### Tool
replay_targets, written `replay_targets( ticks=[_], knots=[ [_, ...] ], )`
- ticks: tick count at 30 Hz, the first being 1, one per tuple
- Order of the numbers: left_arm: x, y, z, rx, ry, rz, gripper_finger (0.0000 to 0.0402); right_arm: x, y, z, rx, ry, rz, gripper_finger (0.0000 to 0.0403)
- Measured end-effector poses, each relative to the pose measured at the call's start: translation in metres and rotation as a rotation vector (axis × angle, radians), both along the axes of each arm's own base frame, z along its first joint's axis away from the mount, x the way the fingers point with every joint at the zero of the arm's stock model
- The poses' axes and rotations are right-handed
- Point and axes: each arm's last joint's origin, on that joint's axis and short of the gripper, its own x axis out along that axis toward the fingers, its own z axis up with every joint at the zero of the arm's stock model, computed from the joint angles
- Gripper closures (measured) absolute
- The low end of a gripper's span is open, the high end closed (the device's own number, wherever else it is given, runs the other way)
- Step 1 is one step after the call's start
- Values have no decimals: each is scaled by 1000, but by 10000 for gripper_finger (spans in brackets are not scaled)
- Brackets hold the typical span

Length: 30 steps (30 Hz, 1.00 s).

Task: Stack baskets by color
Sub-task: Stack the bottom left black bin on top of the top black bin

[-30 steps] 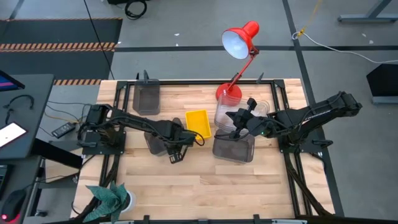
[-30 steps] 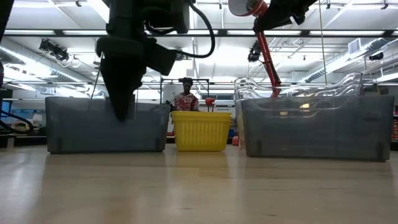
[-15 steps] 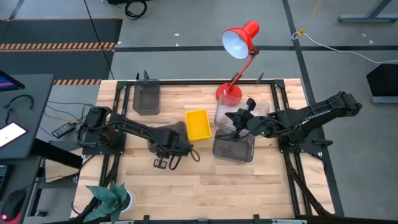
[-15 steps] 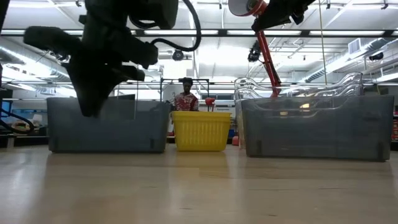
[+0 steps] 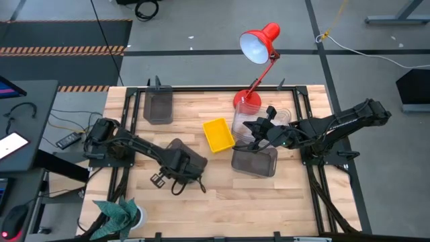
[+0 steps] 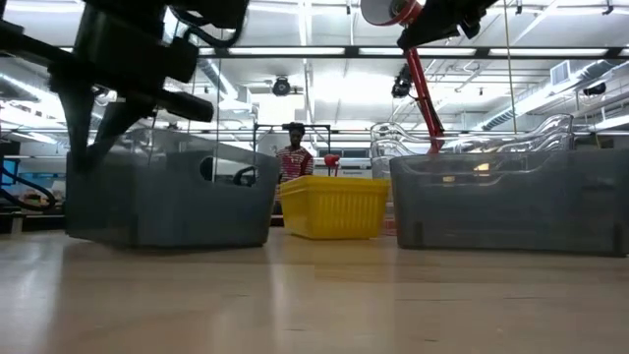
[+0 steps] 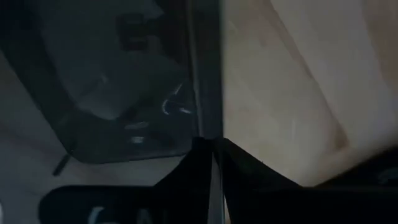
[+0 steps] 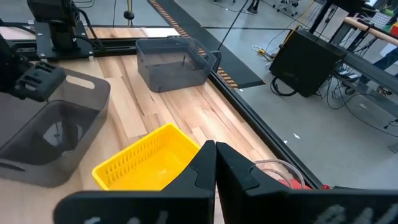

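One grey basket (image 5: 188, 156) apparently pinched by rim in left end effector (image 5: 176, 163).

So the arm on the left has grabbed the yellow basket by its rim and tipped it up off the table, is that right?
Not quite: it has a smoky grey basket, not the yellow one. The high view shows the left gripper on that grey basket's rim, and the low view shows the tub turned, its base still flat on the table. The yellow basket sits askew nearby.
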Motion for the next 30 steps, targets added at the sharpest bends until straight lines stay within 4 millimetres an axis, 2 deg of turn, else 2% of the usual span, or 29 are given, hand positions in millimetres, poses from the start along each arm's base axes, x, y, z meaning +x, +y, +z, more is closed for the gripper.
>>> replay_targets(
  ticks=[5,11,16,19,25,30],
  knots=[
    [-5,-6,1,33,27,-158,359,0,0,0,1,-4,0,393],
    [-8,-14,1,79,24,-334,390,0,0,0,1,-3,0,393],
    [-9,-15,1,98,15,-310,387,0,0,0,1,-3,0,393],
    [-9,-15,1,112,4,-235,352,0,0,0,1,-3,0,393],
    [-9,-18,3,108,-11,-128,255,0,0,0,0,-3,0,393],
    [1,-24,27,46,-114,63,198,0,0,0,-11,5,6,393]
  ],
)
